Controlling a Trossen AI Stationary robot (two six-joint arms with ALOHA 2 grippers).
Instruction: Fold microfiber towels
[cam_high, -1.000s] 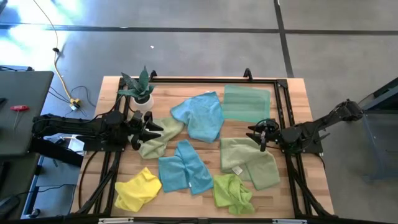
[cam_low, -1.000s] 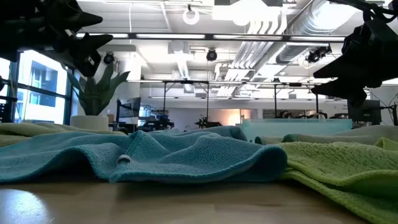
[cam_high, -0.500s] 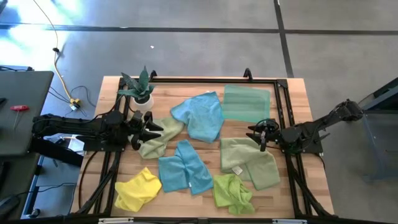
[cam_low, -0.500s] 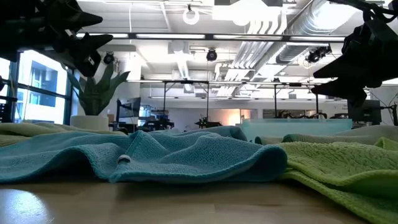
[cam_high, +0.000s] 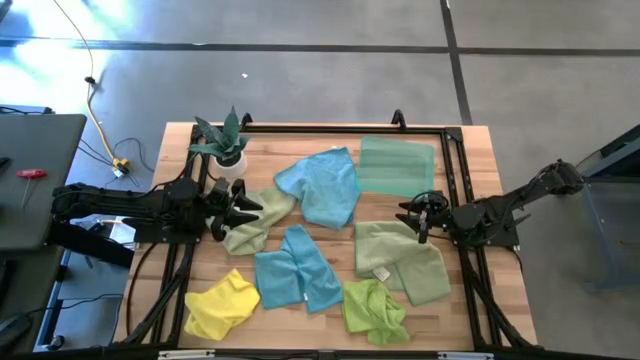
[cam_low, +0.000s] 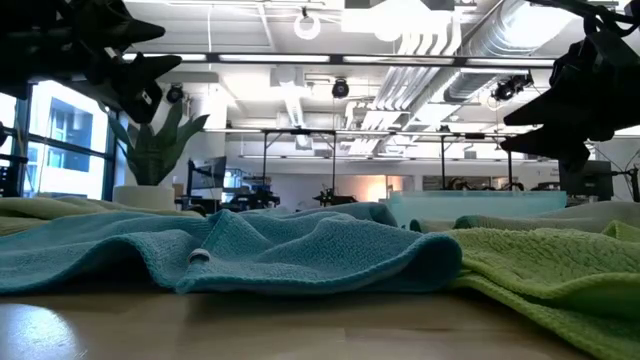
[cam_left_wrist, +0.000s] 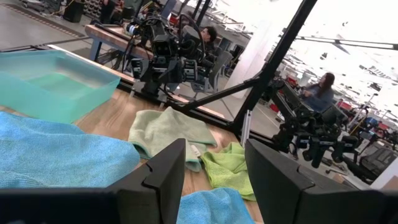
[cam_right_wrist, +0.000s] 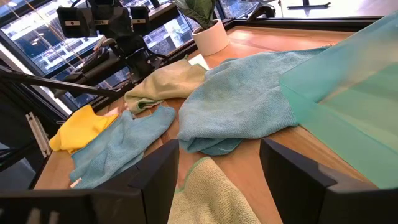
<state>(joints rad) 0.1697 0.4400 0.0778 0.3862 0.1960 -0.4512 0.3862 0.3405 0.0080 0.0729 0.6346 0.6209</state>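
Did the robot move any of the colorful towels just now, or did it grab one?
No, nothing visibly changed. The left gripper hovers open by the pale green towel, and the right gripper hovers open over the sage towel. Neither holds anything. The blue towels, yellow towel and plant lie as before.

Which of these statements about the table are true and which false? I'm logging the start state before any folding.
1. The yellow towel lies at the table's near left corner. True.
2. The left gripper holds a blue towel. False: it is open, holding nothing, above the pale green towel.
3. The plant stands at the far left of the table. True.
4. The right gripper is shut on the mint towel. False: it is open and empty.
5. Only one blue towel is present. False: there are two.
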